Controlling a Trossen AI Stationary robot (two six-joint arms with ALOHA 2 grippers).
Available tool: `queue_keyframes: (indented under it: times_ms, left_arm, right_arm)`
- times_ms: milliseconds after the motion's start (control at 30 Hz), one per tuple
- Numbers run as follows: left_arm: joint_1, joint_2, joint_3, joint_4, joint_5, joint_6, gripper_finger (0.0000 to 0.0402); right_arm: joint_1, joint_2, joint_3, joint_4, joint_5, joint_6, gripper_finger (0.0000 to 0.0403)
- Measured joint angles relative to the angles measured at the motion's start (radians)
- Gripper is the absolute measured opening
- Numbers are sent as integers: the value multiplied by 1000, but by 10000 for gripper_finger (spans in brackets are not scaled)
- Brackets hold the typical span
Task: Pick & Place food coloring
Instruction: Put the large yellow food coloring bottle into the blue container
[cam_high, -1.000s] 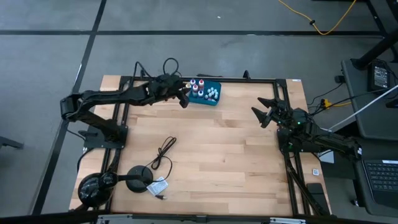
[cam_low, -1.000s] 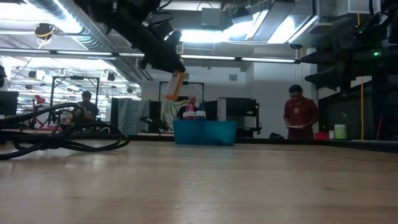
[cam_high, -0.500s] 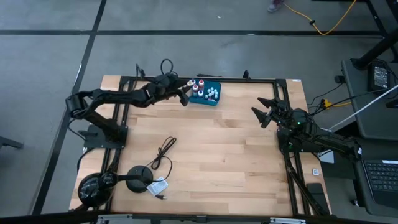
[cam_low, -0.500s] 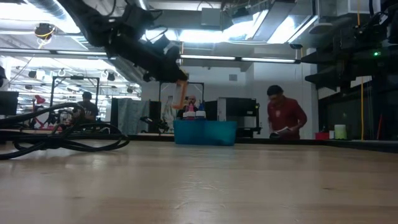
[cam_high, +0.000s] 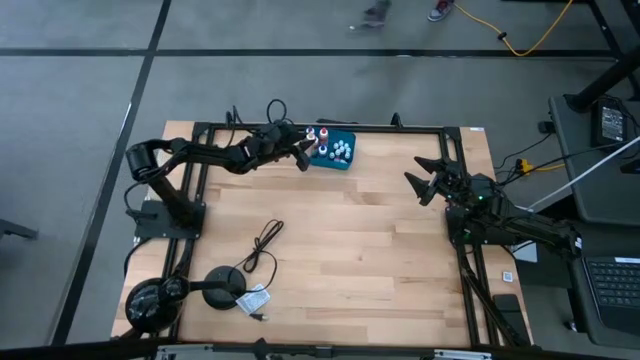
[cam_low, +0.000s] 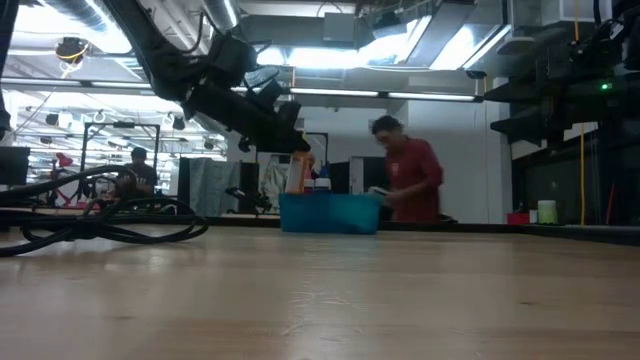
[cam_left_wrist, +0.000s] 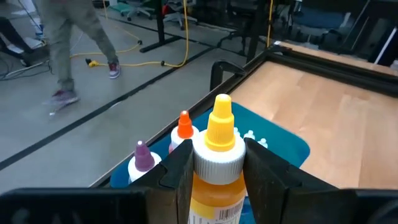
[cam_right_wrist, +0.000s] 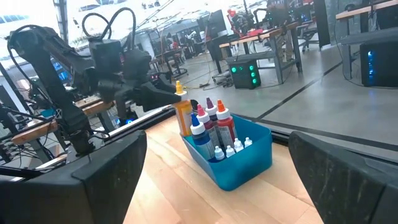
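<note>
Left end effector (cam_left_wrist: 219, 171) clamped on an orange food coloring bottle (cam_left_wrist: 214, 186) with a yellow tip and a white ribbed cap; fingers (cam_left_wrist: 177, 177) press the cap from both sides. Bottle upright, held above the tabletop at the near-left edge of the teal tray (cam_high: 341, 163); in the low view its orange body (cam_low: 297, 175) hangs just over the tray's rim (cam_low: 330, 213). Whether it touches the tray, cannot tell. Inside the tray: other food coloring bottles (cam_right_wrist: 211, 127) standing upright, with purple, red, orange and blue tops, plus small whitish ones (cam_right_wrist: 231, 149) grouped toward one end. Tray sits at the far edge of the tabletop (cam_high: 350, 250), about midway between left and right. Left arm reaches across from the left side along that far edge. Right end effector (cam_high: 428, 182) spread wide, holding nothing, above the right side of the tabletop, well apart from the tray. Black cable (cam_high: 262, 245) lies loose on the near-left tabletop. A person (cam_low: 405, 180) in a red top is in the room behind the tray.
</note>
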Motion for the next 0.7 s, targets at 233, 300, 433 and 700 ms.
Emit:
queue_keyframes:
  times_ms: [233,300,433,700]
  left_arm:
    - [5,47,0,22,-2,16,110]
    - [12,70,1,27,8,10,110]
    - [16,105,0,30,8,1,112]
    - [15,126,0,51,12,-3,121]
  right_arm:
    - [0,0,0,0,0,0,392]
    - [0,0,0,0,0,0,392]
    - [0,0,0,0,0,0,392]
    - [0,0,0,0,0,0,392]
